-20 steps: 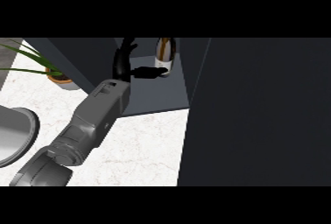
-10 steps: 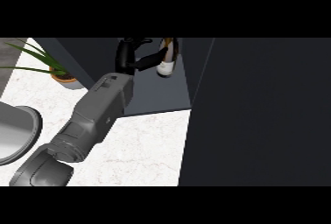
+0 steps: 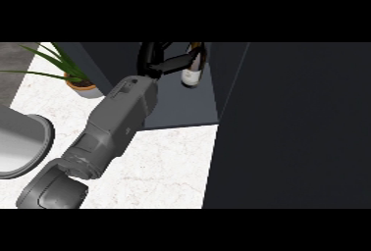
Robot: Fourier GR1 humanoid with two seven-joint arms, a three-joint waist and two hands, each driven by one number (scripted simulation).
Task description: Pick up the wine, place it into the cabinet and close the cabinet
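Since the earlier frame, the dark grey cabinet [image 3: 290, 122] looms larger, and the left hand [image 3: 163, 61] has closed in on the pale-labelled wine bottle [image 3: 192, 73] inside it. Its fingers seem curled round the bottle, though shadow blurs this. Set it upright before letting go. The white marble bench [image 3: 159, 166] lies below the cabinet.

One wine bottle [image 3: 191, 73], one plant [image 3: 69, 73]
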